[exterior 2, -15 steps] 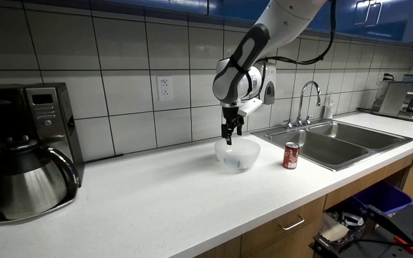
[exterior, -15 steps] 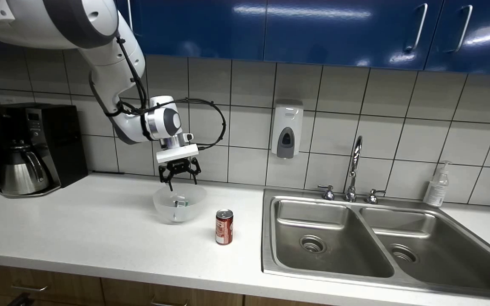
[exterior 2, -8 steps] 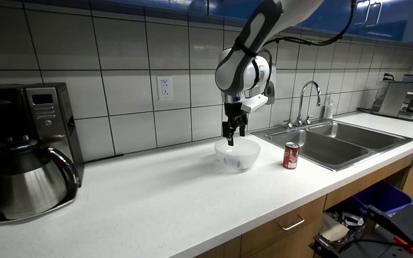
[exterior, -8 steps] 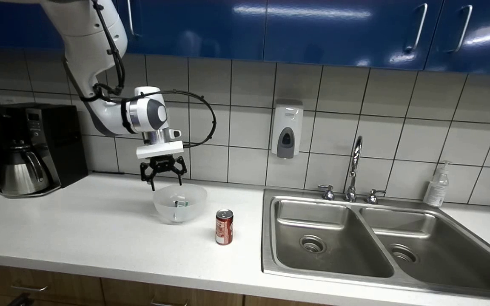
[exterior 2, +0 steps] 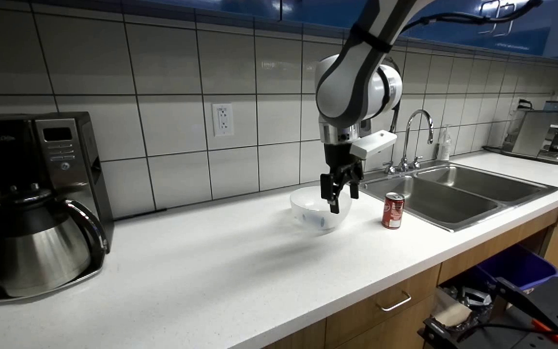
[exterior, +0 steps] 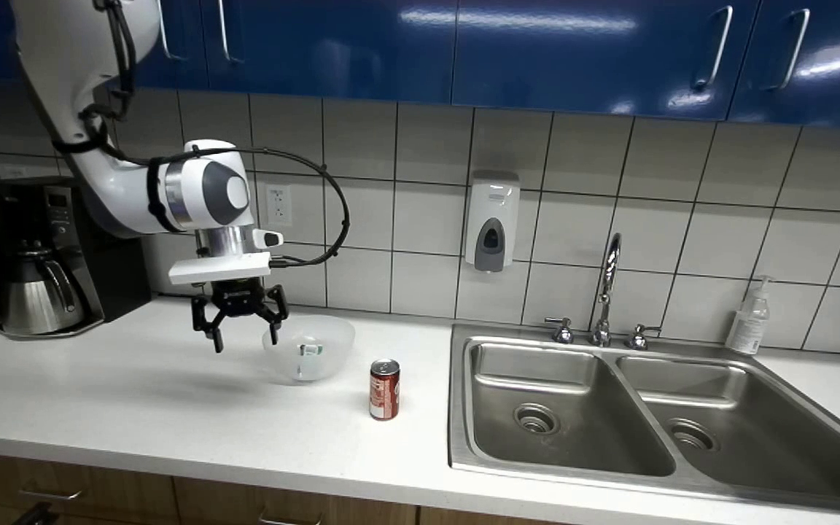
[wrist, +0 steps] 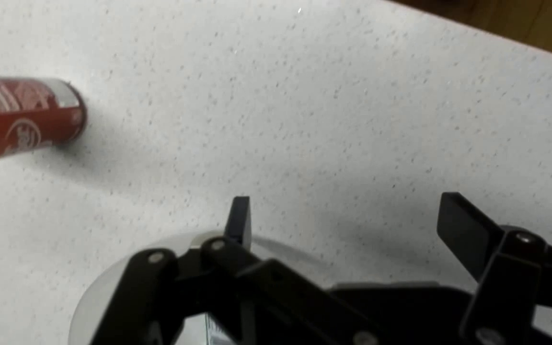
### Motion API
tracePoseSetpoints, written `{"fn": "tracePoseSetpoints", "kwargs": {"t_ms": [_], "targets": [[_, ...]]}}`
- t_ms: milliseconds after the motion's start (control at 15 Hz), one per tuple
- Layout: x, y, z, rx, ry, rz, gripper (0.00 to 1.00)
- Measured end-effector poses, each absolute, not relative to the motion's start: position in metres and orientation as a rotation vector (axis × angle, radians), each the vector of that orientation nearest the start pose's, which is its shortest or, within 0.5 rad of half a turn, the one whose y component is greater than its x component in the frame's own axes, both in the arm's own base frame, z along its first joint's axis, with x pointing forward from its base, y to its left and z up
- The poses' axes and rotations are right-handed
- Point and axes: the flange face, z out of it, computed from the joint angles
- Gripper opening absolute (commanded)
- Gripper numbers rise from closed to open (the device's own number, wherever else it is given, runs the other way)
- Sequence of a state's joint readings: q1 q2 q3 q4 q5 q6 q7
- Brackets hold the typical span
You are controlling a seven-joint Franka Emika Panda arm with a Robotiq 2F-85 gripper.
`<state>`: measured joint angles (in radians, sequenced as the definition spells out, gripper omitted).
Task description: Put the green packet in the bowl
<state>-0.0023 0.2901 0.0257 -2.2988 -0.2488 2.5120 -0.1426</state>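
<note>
The bowl (exterior: 334, 341) is round, translucent and white, and stands on the counter in both exterior views (exterior 2: 301, 206). The green packet (exterior: 310, 351) lies inside it, seen through the wall; a printed piece of it shows at the bottom of the wrist view (wrist: 217, 334), mostly behind a finger. My gripper (exterior: 246, 341) is open with nothing between its fingers. It hangs above the counter beside the bowl, and overlaps the bowl's rim in an exterior view (exterior 2: 345, 201). In the wrist view the fingers (wrist: 345, 211) are wide apart over bare counter, partly covering the bowl (wrist: 95, 306).
A red can (exterior: 384, 391) stands upright near the bowl, also at the left of the wrist view (wrist: 27, 117). A double steel sink (exterior: 566, 408) lies beyond the can. A coffee maker (exterior 2: 41, 203) stands at the other end. Blue cabinets (exterior: 332, 51) hang above.
The gripper has moved from above the bowl to beside it, leftward in an exterior view and rightward in another, and is slightly higher. The fingers stay open. The bowl, packet and can have not moved.
</note>
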Motion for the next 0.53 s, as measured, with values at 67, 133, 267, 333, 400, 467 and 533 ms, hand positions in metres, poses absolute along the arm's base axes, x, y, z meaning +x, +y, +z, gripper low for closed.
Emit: {"fn": "tracePoseSetpoints", "kwargs": {"t_ms": [67,133,267,333,400,467,533], "targets": [[0.503,0.018,0.213,-3.211,-0.575,0.152,1.00],[0.485,0.022,0.211,-3.215,-0.543,0.162,1.00],[0.452,0.030,0.210,-3.223,-0.478,0.175,1.00],[0.436,0.034,0.210,-3.228,-0.451,0.183,1.00],[0.420,0.038,0.210,-3.227,-0.440,0.197,1.00],[0.407,0.042,0.211,-3.225,-0.438,0.208,1.00],[0.399,0.044,0.212,-3.224,-0.438,0.210,1.00]]}}
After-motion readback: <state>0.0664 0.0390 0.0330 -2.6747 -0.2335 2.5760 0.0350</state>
